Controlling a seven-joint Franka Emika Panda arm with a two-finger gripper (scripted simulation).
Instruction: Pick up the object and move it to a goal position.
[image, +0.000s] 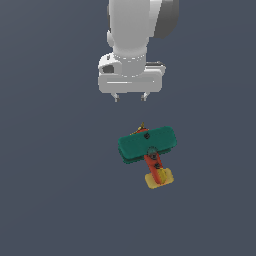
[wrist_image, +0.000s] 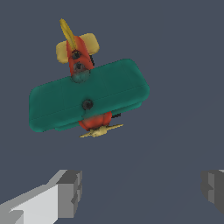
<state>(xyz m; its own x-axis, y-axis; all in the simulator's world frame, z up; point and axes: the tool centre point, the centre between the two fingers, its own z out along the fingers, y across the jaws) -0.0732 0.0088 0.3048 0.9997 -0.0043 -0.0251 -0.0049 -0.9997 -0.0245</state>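
Claw (image: 130, 98) spread wide and empty, the Panda arm (image: 131, 35) hangs above a dark grey floor (image: 45, 200), both short fingertips apart from the toy biplane (image: 147, 143) it is meant to lift. The plane lies flat on the floor just ahead of the claw, lower in the exterior view, nothing else around it.

Seen from outside, the two green wings (image: 148, 140) sit stacked and slightly skewed, with the orange-red body (image: 155, 165) running away from the arm to a yellow tail (image: 159, 178). A small propeller (image: 141, 126) points back toward the claw. The wrist view shows the same: one grey fingertip (wrist_image: 70, 192) and its partner at the far edge of the picture frame bare floor, while the plane lies beyond them, prop end nearest.

The work appears to be at the approach stage; the grasp is not yet made, and no goal marker can be seen in either view. How high the claw stands over the floor cannot be read with certainty, though the fingers look clear of the toy.

The next move would call for shifting forward until the plane sits between the fingers, then descending. The wings look about as wide as the open claw, so gripping across the narrower span front to back, or on the slim body, seems the safer bet. A skewed descent could clip the upper wing and knock the toy aside.
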